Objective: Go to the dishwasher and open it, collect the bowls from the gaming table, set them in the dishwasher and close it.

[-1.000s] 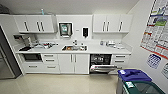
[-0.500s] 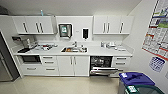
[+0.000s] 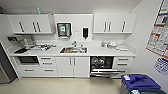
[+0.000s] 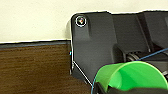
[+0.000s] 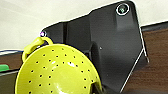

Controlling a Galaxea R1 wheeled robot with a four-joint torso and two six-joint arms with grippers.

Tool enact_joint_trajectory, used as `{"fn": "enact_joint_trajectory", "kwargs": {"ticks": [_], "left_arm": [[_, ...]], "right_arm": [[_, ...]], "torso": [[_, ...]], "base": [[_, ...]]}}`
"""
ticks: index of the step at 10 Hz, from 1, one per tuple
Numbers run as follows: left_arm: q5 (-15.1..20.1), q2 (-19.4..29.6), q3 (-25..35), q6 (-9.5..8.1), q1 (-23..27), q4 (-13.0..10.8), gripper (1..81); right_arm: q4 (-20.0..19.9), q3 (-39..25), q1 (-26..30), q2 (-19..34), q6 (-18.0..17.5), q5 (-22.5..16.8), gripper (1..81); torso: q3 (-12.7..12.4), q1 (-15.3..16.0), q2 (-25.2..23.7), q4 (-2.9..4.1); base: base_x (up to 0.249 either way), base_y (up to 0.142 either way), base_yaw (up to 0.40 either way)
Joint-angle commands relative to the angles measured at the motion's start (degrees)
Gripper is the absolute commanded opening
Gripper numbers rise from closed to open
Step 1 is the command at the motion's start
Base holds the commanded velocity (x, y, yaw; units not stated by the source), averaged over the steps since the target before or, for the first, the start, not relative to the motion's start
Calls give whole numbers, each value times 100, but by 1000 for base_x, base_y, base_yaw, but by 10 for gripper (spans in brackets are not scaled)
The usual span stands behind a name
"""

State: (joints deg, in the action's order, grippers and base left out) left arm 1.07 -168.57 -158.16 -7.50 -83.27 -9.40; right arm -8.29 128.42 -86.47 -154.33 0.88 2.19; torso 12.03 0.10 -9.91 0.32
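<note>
White cabinets (image 3: 71, 65) run the width of the kitchenette in the head view, wall cupboards (image 3: 31, 23) above and a pale counter (image 3: 100, 52) below, with a sink (image 3: 73, 50) set near its middle. Under the counter, right of the sink, the dishwasher (image 3: 101, 63) stands open: its dark interior shows, and its door (image 3: 105, 73) lies folded down and forward, just above the pale floor (image 3: 62, 86). Left of the drawers sits a dark built-in oven (image 3: 28, 60). At the lower right edge a bin with a blue lid (image 3: 140, 82) stands near the wall, below a coloured poster (image 3: 158, 32).

In the left wrist view, the bright green bowl (image 4: 132, 76) sits large against the dark plate of the robot, its open mouth turned towards the camera; dark parts of the left gripper (image 4: 130, 90) cross its lower rim, but whether the claw is clamped on the bowl cannot be told.

In the right wrist view, the yellow-green bowl (image 5: 56, 71) is dotted with small holes and has a looped handle at its rim. It lies close against the right arm's dark plate; whether that claw is open or closed cannot be told.
</note>
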Motion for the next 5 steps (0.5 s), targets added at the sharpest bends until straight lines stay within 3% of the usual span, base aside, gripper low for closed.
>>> {"fn": "enact_joint_trajectory", "kwargs": {"ticks": [1, 5], "left_arm": [[376, 60, 4, 20, 166, -53, 10], [376, 42, 4, 20, 166, -53, 10]], "right_arm": [[47, -46, 160, 137, 18, -386, 10], [38, -46, 160, 137, 18, -386, 10]], "torso": [[0, 0, 0, 0], [0, -2, 0, 0]], "base": [[147, 0, 0], [151, 0, 0]]}}
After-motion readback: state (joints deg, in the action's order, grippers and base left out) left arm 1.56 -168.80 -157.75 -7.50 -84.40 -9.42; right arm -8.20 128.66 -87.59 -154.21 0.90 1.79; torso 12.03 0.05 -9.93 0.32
